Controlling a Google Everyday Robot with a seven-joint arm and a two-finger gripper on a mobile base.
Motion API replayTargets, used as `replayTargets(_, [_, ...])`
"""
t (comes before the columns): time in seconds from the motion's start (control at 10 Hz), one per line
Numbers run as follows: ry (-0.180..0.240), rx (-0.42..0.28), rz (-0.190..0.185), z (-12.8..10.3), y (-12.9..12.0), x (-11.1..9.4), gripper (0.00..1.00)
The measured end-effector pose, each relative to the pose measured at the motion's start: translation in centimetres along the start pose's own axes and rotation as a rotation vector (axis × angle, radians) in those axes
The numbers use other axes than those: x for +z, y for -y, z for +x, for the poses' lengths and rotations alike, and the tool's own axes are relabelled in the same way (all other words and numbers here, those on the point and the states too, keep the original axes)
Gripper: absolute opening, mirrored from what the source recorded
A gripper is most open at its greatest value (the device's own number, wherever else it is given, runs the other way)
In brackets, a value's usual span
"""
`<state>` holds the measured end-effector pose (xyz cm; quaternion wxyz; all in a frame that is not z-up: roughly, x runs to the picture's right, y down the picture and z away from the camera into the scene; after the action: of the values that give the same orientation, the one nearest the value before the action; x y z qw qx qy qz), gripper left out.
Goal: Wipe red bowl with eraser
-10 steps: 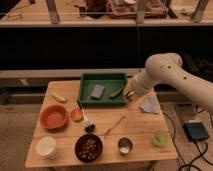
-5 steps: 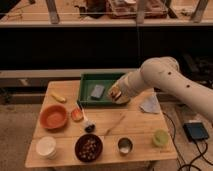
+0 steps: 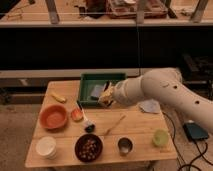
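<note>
Over the front edge of the green tray (image 3: 100,76), my gripper (image 3: 106,98) is hovering; I cannot tell whether it is gripping the eraser. Well apart, on the left of the table (image 3: 140,127), the red bowl (image 3: 53,116) is sitting upright, awaiting wiping.

The robot's white arm (image 3: 167,92) extends in from the right, bent and stretched leftward at a slight downward angle, with the gripper (image 3: 106,96) held high over the middle of the worktop (image 3: 142,131), toward its rear half.
</note>
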<state>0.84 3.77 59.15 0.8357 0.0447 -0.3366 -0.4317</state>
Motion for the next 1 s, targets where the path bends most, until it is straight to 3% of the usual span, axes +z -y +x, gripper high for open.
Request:
replayTargets(0.2, [0.007, 0.000, 0.004, 0.0, 0.0, 0.0, 0.09])
replayTargets(0.3, [0.030, -0.010, 0.019, 0.1, 0.1, 0.0, 0.09])
replayTargets(0.4, [0.078, -0.028, 0.041, 0.0, 0.5, 0.3, 0.09])
replayTargets(0.6, [0.272, -0.100, 0.095, -0.7, 3.3, 1.5, 0.09])
replayTargets(0.8, [0.371, -0.166, 0.129, -2.1, 6.8, 2.9, 0.09])
replayTargets(1.0, [0.475, -0.249, 0.136, -4.4, 10.7, 5.2, 0.09])
